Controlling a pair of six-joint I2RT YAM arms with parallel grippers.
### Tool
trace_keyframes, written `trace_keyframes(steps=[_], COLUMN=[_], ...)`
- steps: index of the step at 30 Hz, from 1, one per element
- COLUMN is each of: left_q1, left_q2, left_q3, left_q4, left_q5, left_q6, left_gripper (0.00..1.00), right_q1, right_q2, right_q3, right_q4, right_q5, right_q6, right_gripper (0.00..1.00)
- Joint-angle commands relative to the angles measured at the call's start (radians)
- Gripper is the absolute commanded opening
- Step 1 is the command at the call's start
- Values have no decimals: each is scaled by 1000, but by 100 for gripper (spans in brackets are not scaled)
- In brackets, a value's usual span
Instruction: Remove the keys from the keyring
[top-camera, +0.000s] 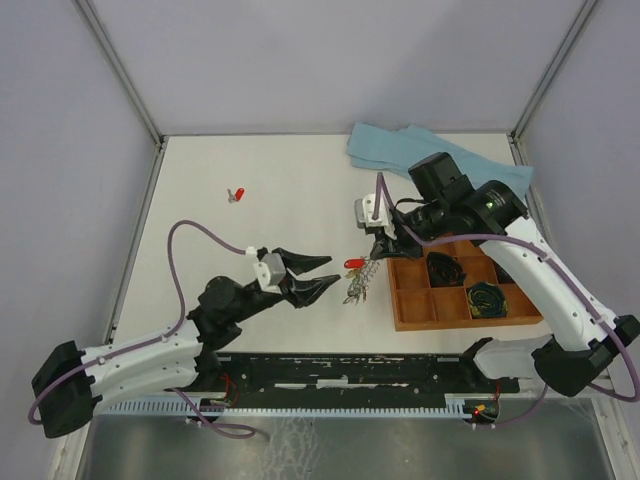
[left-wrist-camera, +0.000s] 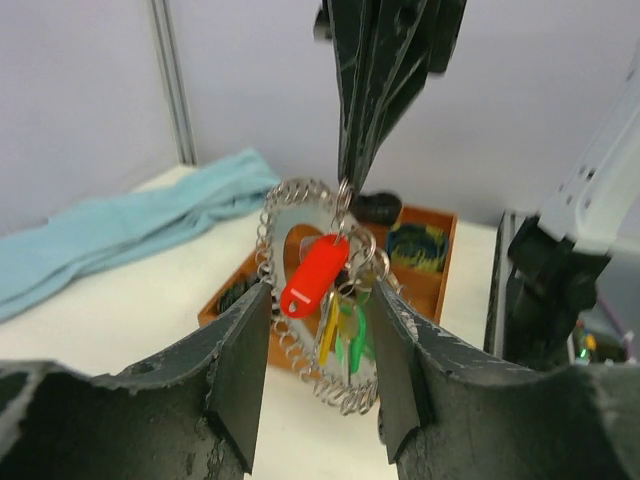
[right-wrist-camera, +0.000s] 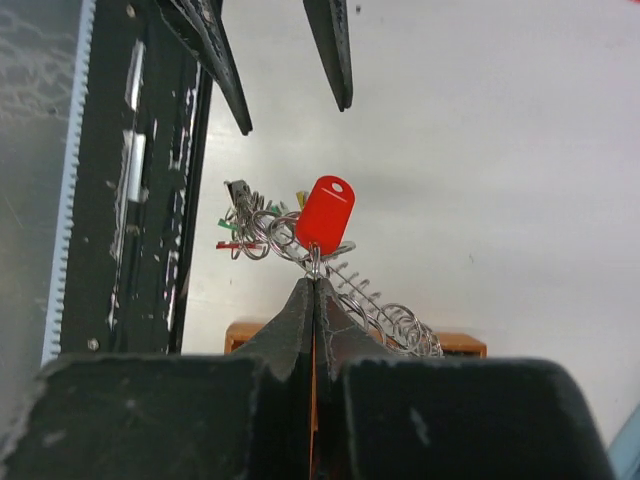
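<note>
My right gripper (top-camera: 376, 252) is shut on a small loop at the top of the keyring (top-camera: 357, 283), which hangs well above the table left of the tray. In the right wrist view its tips (right-wrist-camera: 315, 282) pinch the keyring (right-wrist-camera: 385, 312) under a red key tag (right-wrist-camera: 323, 213). Green, yellow and red keys (left-wrist-camera: 350, 335) hang inside the keyring (left-wrist-camera: 300, 350). My left gripper (top-camera: 327, 273) is open, its jaws just short of the hanging bunch and red tag (left-wrist-camera: 313, 275) without touching. A separate red key (top-camera: 237, 194) lies on the table at the far left.
A wooden compartment tray (top-camera: 412, 302) holding dark coiled bundles (top-camera: 486, 299) stands right of the keyring. A blue cloth (top-camera: 400, 148) lies at the back right. A black rail (top-camera: 340, 372) runs along the near table edge.
</note>
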Motion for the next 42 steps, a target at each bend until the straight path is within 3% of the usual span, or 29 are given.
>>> trace_keyframes(steps=[1, 9, 21, 29, 42], left_q1=[-3, -3, -3, -4, -2], left_q2=[106, 267, 477, 559, 634], left_q3=[44, 62, 78, 117, 135], left_q4=[20, 203, 517, 566, 592], left_q5=[45, 87, 158, 186, 199], left_q6=[142, 205, 66, 6, -29], left_gripper=[52, 51, 44, 38, 36], right_q1=[37, 65, 84, 85, 84], right_q2=[27, 74, 91, 87, 78], right_q3=[37, 5, 1, -5, -13], right_q4=[-104, -119, -125, -124, -121], right_q5=[195, 226, 188, 174, 165], right_q6=[-101, -119, -125, -126, -128], right_gripper=[1, 1, 1, 1, 1])
